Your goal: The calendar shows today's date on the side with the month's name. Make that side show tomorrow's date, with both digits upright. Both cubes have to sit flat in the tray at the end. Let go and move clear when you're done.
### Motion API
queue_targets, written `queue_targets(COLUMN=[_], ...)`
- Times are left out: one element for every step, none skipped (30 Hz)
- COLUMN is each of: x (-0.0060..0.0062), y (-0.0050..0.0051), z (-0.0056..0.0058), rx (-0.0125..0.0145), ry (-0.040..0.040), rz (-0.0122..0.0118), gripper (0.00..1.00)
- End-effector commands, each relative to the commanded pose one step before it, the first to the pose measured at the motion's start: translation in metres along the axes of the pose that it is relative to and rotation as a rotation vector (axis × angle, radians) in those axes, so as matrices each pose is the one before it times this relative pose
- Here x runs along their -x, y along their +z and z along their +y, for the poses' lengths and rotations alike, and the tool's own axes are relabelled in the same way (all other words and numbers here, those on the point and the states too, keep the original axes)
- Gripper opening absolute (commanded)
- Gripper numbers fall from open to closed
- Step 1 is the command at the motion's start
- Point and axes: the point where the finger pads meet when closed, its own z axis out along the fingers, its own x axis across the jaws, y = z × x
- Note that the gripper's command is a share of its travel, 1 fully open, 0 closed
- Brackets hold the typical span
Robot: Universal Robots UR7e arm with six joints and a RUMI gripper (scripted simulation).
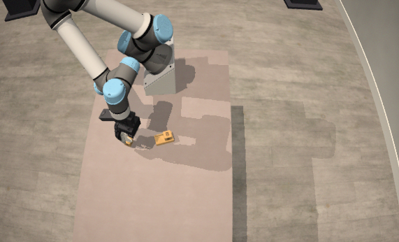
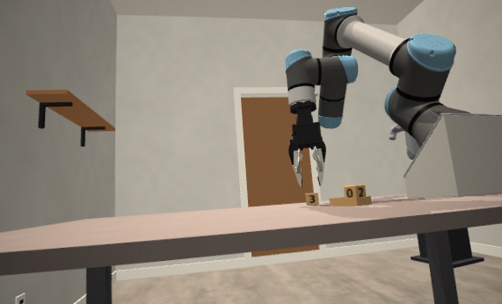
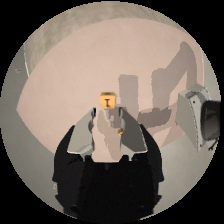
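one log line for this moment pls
gripper: open, empty, above loose cube | loose cube: on table beside tray, outside it | tray: holds second cube | step: loose cube not yet in tray

Arm — cream tubes, grey joints, blue end caps; gripper — black body, pale silver fingers.
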Motion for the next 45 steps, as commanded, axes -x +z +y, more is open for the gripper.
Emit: queue_targets(x=[0.00024,0.00000,0.00000,-0.00001,0.00001,0.00000,0.00000,0.00000,-0.00001,0.00001,-0.00001,0.00001,0.00000,0.00000,0.00001,0.00000,0.00000,0.00000,0.00000,0.00000,0.00000,0.00000,0.00000,0.00000,0.00000,0.00000,0.00000,0.00000,0.00000,0.00000,0.00000,0.00000,0.00000,0.00000,0.00000,0.00000,0.00000,0.00000,0.00000,0.00000,0.00000,0.00000,0.00000,0.00000,0.00000], y=[-0.01776,-0.00367,-0.00357,-0.00344,-0.00328,0.00000,0.00000,-0.00309,-0.00288,-0.00265,-0.00240,-0.00213,-0.00186,-0.00159,-0.00131,-0.00104,-0.00079,-0.00056,-0.00036,-0.00019,-0.00007,-0.00001,0.00000,0.00000,0.00000,0.00000,0.00000,0.00000,0.00000,0.00000,0.00000,0.00000,0.00000,0.00000,0.00000,0.00000,0.00000,0.00000,0.00000,0.00000,0.00000,0.00000,0.00000,0.00000,0.00000], z=[0.00006,0.00000,0.00000,-0.00001,0.00001,0.00000,0.00000,0.00000,-0.00001,0.00001,-0.00001,0.00001,0.00000,0.00000,0.00001,0.00000,0.00000,0.00000,0.00000,0.00000,0.00000,0.00000,0.00000,0.00000,0.00000,0.00000,0.00000,0.00000,0.00000,0.00000,0.00000,0.00000,0.00000,0.00000,0.00000,0.00000,0.00000,0.00000,0.00000,0.00000,0.00000,0.00000,0.00000,0.00000,0.00000], rx=[-0.00029,0.00000,0.00000,-0.00001,0.00001,0.00000,0.00000,0.00000,-0.00001,0.00001,-0.00001,0.00001,0.00000,0.00000,0.00001,0.00000,0.00000,0.00000,0.00000,0.00000,0.00000,0.00000,0.00000,0.00000,0.00000,0.00000,0.00000,0.00000,0.00000,0.00000,0.00000,0.00000,0.00000,0.00000,0.00000,0.00000,0.00000,0.00000,0.00000,0.00000,0.00000,0.00000,0.00000,0.00000,0.00000], ry=[0.00092,0.00000,0.00000,0.00000,0.00000,0.00000,0.00000,0.00000,0.00000,0.00000,0.00000,0.00000,0.00000,0.00000,0.00000,0.00000,0.00000,0.00000,0.00000,0.00000,0.00000,0.00000,0.00000,0.00000,0.00000,0.00000,0.00000,0.00000,0.00000,0.00000,0.00000,0.00000,0.00000,0.00000,0.00000,0.00000,0.00000,0.00000,0.00000,0.00000,0.00000,0.00000,0.00000,0.00000,0.00002], rz=[0.00332,0.00000,0.00000,0.00000,0.00000,0.00000,0.00000,0.00000,0.00000,0.00000,0.00000,0.00000,0.00000,0.00000,0.00000,0.00000,0.00000,0.00000,0.00000,0.00000,0.00000,0.00000,0.00000,0.00000,0.00000,0.00000,0.00000,0.00000,0.00000,0.00000,0.00000,0.00000,0.00000,0.00000,0.00000,0.00000,0.00000,0.00000,0.00000,0.00000,0.00000,0.00000,0.00000,0.00000,0.00000], gripper=[0.29,0.29,0.29,0.29,0.29,0.29,0.29,0.29,0.29,0.29,0.29,0.29,0.29,0.29,0.29,0.29,0.29,0.29,0.29,0.29,0.29,0.29,0.29,0.29,1.00,1.00,1.00,1.00,1.00,1.00,1.00,1.00,1.00,1.00,1.00,1.00,1.00,1.00,1.00,1.00,1.00,1.00,1.00,1.00,1.00])
